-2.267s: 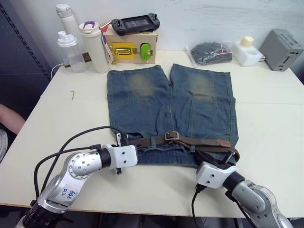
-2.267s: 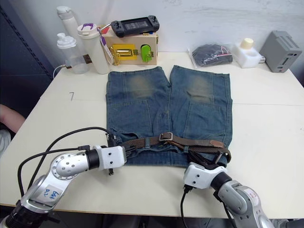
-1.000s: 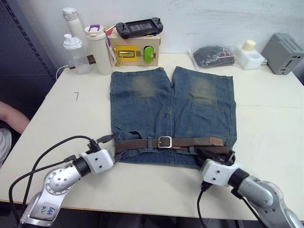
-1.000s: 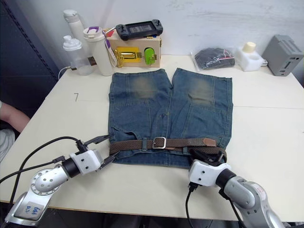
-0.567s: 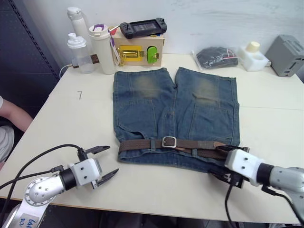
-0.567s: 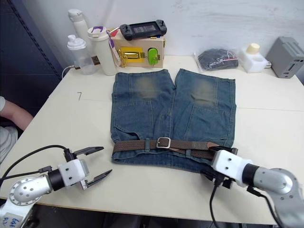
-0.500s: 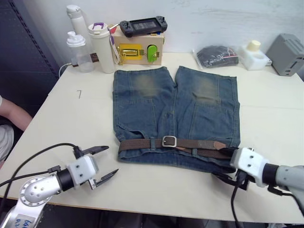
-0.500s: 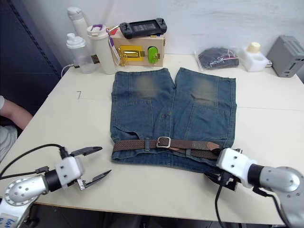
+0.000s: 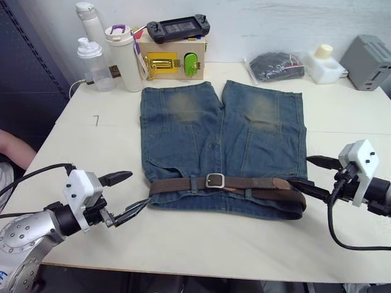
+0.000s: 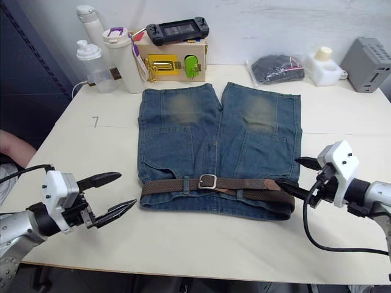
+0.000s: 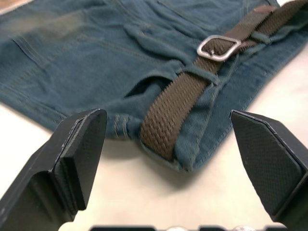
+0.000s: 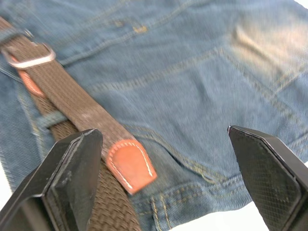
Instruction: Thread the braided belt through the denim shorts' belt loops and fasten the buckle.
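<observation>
The denim shorts (image 9: 221, 131) lie flat on the table, waistband toward me. Along the waistband runs the braided belt (image 9: 177, 185), passing under belt loops (image 9: 193, 183) with its silver buckle (image 9: 214, 180) closed at the middle and the tan leather tip (image 9: 281, 183) pointing right. My left gripper (image 9: 140, 187) hovers open just left of the belt's left end, touching nothing. At the shorts' right edge my right gripper (image 9: 299, 170) is open too, its lower finger close to the belt's end. The left wrist view shows the buckle (image 11: 218, 47) and a loop (image 11: 199, 74); the right wrist view shows the tip (image 12: 131, 164).
Bottles (image 9: 122, 49), a wooden box (image 9: 170, 60) with a game controller on top, a bagged black pouch (image 9: 274, 65), a white container (image 9: 322, 63) and a grey device (image 9: 366, 54) line the table's far edge. A person's arm (image 9: 12, 152) shows at the left.
Both arms have pulled outward from the waistband, left arm leftward, right arm rightward. The right gripper has opened and left the belt's end. The belt lies straight and still.
</observation>
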Tool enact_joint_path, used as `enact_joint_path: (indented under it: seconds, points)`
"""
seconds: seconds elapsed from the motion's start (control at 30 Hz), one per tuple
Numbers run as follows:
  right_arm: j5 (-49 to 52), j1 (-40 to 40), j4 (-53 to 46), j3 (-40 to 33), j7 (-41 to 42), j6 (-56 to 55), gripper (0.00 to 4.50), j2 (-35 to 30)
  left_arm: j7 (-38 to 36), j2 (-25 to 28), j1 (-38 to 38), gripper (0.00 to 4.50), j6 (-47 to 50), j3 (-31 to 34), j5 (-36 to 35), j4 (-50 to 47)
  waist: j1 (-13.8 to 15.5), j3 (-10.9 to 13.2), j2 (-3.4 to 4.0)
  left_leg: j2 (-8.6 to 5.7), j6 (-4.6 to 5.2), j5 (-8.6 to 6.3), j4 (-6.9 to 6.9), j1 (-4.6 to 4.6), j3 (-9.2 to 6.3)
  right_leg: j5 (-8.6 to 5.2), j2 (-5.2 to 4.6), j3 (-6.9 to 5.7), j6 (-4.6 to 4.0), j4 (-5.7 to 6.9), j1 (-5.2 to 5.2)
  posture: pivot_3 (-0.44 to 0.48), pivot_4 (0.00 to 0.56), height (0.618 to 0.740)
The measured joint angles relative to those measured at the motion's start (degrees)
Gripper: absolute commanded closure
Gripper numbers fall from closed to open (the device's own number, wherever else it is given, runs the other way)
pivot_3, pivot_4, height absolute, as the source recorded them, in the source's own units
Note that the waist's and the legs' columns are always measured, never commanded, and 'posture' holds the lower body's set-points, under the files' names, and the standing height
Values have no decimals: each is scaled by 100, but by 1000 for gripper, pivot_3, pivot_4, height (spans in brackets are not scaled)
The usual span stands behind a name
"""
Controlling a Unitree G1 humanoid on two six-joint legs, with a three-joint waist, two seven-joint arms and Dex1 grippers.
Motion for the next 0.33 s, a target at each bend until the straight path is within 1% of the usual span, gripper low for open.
enact_joint_path:
  seconds: [0.13,0.33]
  points:
    - [-182,-3,82,187,-117,-151,42,14,41,-95,-143,0,29,-14,14,-9,0,1,2,0,0,0,0,0,1,0,0,-1,0,0,0,0,150,645]
    - [-235,2,188,210,-186,-259,42,14,69,-195,-354,0,73,-81,16,-7,3,2,3,0,0,1,1,0,1,0,0,0,0,0,0,0,150,645]
